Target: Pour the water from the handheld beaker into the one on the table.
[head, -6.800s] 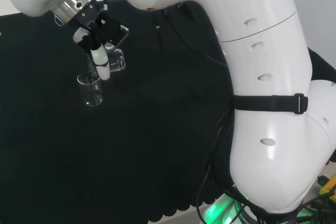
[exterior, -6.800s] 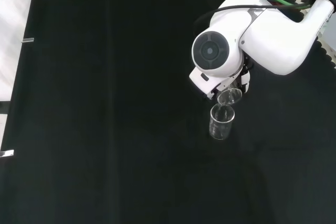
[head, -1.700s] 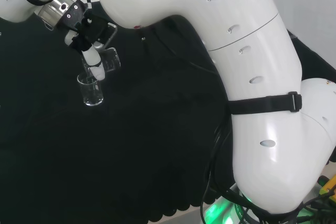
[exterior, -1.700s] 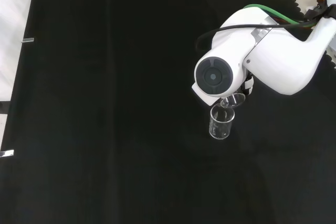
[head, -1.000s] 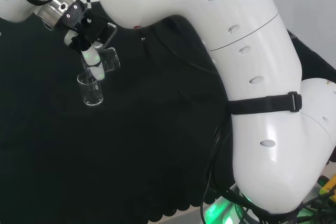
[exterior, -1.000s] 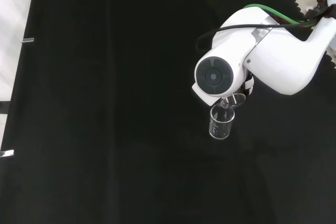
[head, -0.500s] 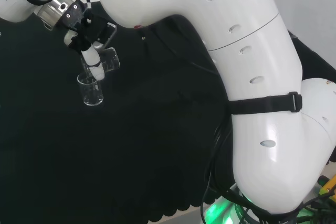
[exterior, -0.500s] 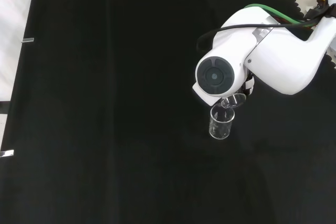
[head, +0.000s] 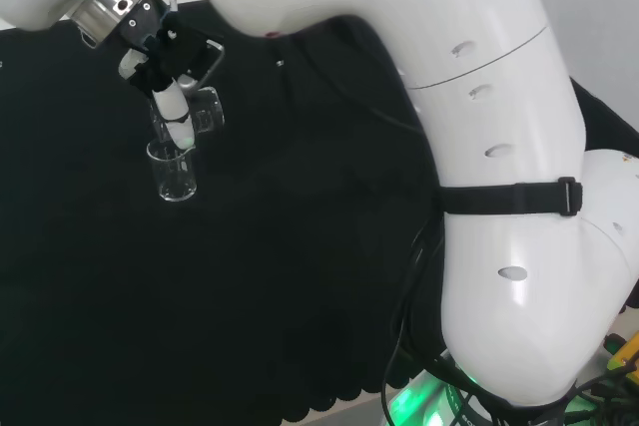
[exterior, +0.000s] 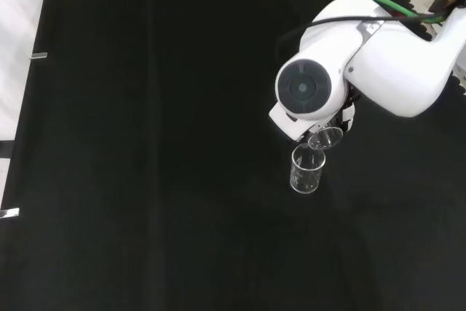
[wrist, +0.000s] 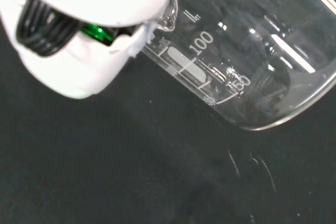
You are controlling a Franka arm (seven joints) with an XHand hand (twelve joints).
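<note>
Black cloth point(exterior: 160, 143) covers the bench; in the front view it runs almost edge to edge, with a scalloped border at the upper right and a pale surface point(exterior: 18, 27) showing along the left and top margins. Small metal clips point(exterior: 38, 55) sit on the cloth's left and top edges. In the head view a grey wall fills the upper right corner and a green glow point(head: 419, 401) shows at the arm's base, bottom centre. The hand point(head: 172, 107) is at the upper left of the head view, fingers curled round the handheld beaker point(head: 203, 112), which is tilted with its mouth over the table beaker point(head: 175, 172). The table beaker stands upright on the cloth, just below the hand. In the front view the same pair sits right of centre: handheld beaker point(exterior: 325, 138) under the white link point(exterior: 364, 56), rim just above the table beaker point(exterior: 306, 170). The wrist view shows the held beaker's graduated wall point(wrist: 247, 61) close up, beside a white finger point(wrist: 79, 51), cloth behind. Water level in either vessel: cannot tell.
</note>
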